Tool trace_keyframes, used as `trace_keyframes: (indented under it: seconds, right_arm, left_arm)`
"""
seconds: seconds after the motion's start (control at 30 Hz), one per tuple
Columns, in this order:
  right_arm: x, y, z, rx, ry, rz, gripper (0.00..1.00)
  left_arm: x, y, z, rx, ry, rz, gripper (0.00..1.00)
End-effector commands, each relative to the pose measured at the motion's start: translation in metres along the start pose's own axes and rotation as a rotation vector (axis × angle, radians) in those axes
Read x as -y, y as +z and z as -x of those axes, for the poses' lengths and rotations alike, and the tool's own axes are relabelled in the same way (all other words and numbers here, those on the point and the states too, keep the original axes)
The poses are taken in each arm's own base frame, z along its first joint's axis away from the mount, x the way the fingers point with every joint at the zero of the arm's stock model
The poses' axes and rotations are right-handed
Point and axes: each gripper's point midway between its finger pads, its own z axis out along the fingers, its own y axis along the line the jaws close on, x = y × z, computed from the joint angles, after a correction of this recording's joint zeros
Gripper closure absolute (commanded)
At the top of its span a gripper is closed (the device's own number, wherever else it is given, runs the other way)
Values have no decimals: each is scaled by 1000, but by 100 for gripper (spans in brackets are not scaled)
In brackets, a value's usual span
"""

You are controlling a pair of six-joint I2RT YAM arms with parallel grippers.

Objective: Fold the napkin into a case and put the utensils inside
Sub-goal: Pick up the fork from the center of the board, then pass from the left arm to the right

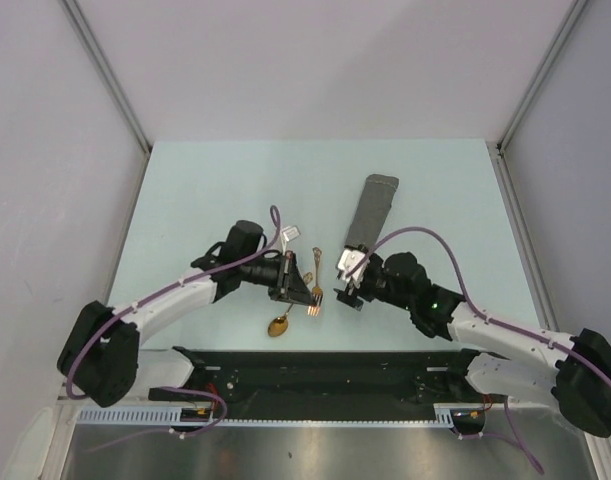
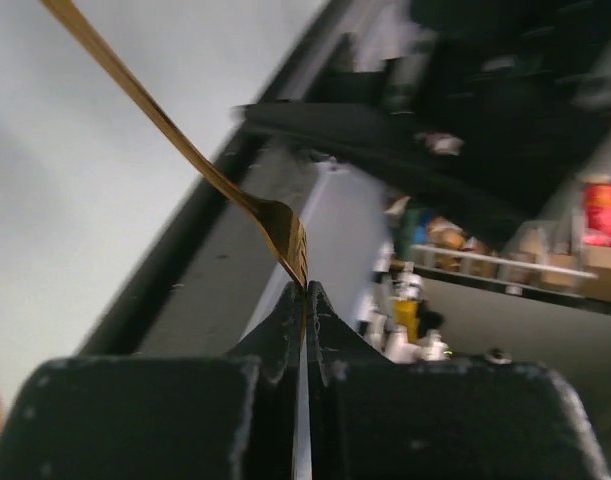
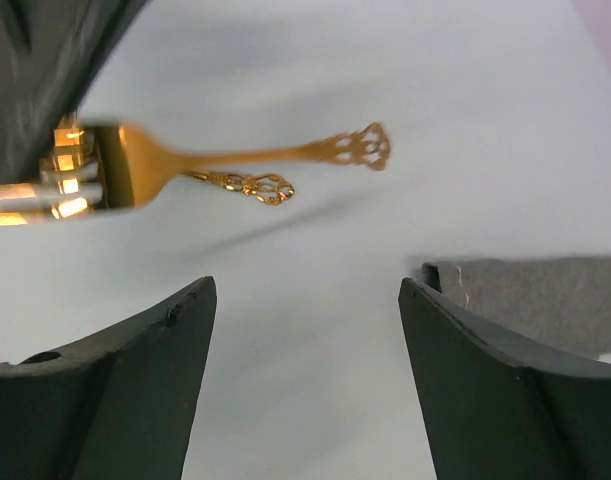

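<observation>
White links (image 1: pixel 175 295), black joints (image 1: pixel 100 350), purple cables (image 1: pixel 425 235), black wedge-fingered left gripper (image 2: pixel 304 292) and right gripper (image 3: pixel 307 290)

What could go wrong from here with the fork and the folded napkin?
The left gripper pinches the fork only by its tine tips, so it may swivel or slip out. The right gripper is open in the air, well above the table, not gripping the cloth, so the handle could shove the case rather than slide in.
</observation>
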Motion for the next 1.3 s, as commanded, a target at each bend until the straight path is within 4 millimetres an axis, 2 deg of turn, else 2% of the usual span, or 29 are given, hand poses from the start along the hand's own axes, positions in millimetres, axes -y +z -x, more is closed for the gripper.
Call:
trace_keyframes:
  seconds: [0.0,0.1,0.17,0.27,0.57,0.7,0.87,0.93,0.97,1.03,1.07,1.13,1.17,1.23,1.27]
  right_arm:
    - [-9,10,29,150,-303,-29,21]
    - [-23,21,37,170,-409,-36,22]
    - [-24,24,43,184,-432,-36,23]
    - [-23,27,55,211,-469,-74,27]
    - [10,9,74,244,-485,-178,27]
    - [-2,18,90,316,-476,-67,33]
    - [-7,29,95,368,-432,-40,34]
    - [-9,30,98,397,-381,3,45]
    - [-14,30,100,410,-363,40,54]
    - [-9,29,103,413,-302,51,61]
    - [-14,29,97,391,-247,82,66]
    - [-8,23,97,389,-184,78,76]
    - [-15,20,95,387,-117,132,82]
    - [-13,14,97,396,-76,149,87]
    - [-15,13,94,375,-54,162,100]
  left_arm:
    - [59,-35,-3,-40,-18,-255,100]
    - [69,-38,-7,-52,-39,-284,100]
    - [78,-43,-4,-31,-48,-319,100]
    - [79,-44,-5,-31,-66,-315,100]
    - [76,-41,4,-19,-124,-309,100]
    - [81,-40,9,-21,-143,-334,100]
    - [87,-41,17,-17,-144,-350,100]
    - [90,-40,22,-22,-146,-359,100]
    - [91,-40,23,-24,-141,-361,100]
    - [96,-40,30,-23,-119,-368,100]
    - [97,-41,33,-18,-109,-367,96]
    - [101,-43,46,24,-65,-356,89]
    - [106,-44,53,43,-40,-354,84]
    - [106,-45,68,88,-23,-342,79]
    - [107,-42,75,91,-20,-347,72]
